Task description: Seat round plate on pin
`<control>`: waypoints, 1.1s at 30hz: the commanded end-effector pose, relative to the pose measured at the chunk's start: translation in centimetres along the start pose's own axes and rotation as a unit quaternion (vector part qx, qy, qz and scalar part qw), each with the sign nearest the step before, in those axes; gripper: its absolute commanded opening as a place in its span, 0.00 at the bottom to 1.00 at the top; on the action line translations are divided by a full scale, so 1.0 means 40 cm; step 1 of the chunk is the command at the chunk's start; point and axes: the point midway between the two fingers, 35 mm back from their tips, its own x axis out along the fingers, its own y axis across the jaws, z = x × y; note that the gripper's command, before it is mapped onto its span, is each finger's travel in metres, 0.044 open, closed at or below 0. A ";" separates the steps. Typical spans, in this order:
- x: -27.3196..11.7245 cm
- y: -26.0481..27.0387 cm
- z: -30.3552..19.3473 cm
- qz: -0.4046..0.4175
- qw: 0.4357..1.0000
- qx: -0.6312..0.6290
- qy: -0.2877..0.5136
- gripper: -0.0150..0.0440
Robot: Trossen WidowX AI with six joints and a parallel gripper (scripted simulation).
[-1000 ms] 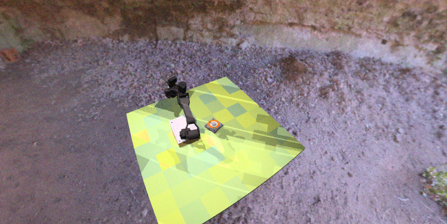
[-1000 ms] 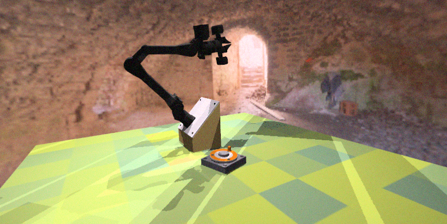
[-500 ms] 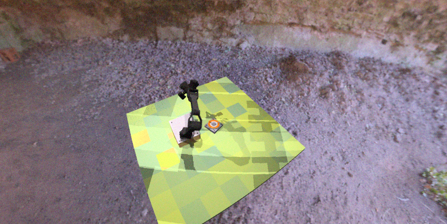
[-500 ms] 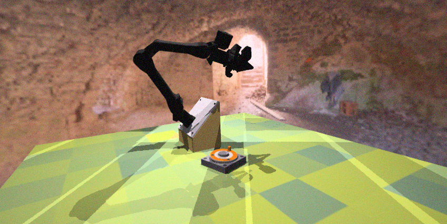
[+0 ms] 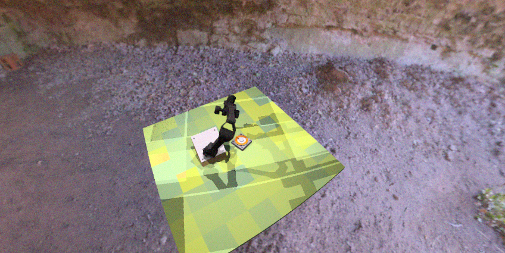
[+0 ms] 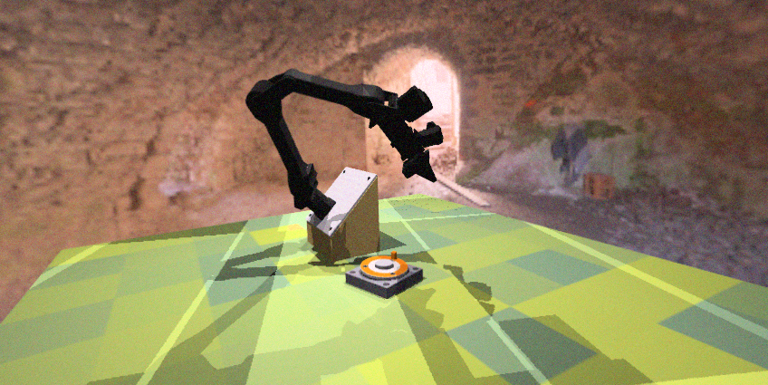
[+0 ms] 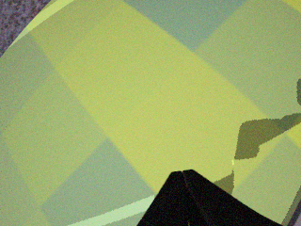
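- Jaws clenched tight with nothing between them: the black gripper [image 6: 423, 169] hangs high in the air, tilted downward, its two fingers pressed together as seen from the wrist.
- Below it, on the patchwork green and yellow tabletop [image 6: 539, 294], sits a small dark square base [image 6: 383, 277] carrying the round orange-rimmed plate [image 6: 383, 266].
- An orange tab [image 6: 394, 255] stands up at the plate's far edge; the pin and hole are too small to make out.
- From the jaws, the plate lies well down and a little back toward the arm's wedge-shaped mount [image 6: 347, 214], just in front of it.
- Nothing touches the plate.
- Seen from the wrist, only tabletop shows ahead, so the plate is not yet lined up under the fingers.
- My guess is the arm must descend and draw inward to reach the tab.
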 end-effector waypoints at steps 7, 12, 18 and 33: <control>0.078 -0.229 -0.199 -0.180 0.902 0.346 0.186 0.25; 0.079 -0.263 -0.255 -0.231 0.859 0.405 0.210 0.25; 0.079 -0.265 -0.254 -0.231 0.859 0.405 0.210 0.25; 0.177 -0.295 -0.318 -0.232 0.859 0.405 0.210 0.25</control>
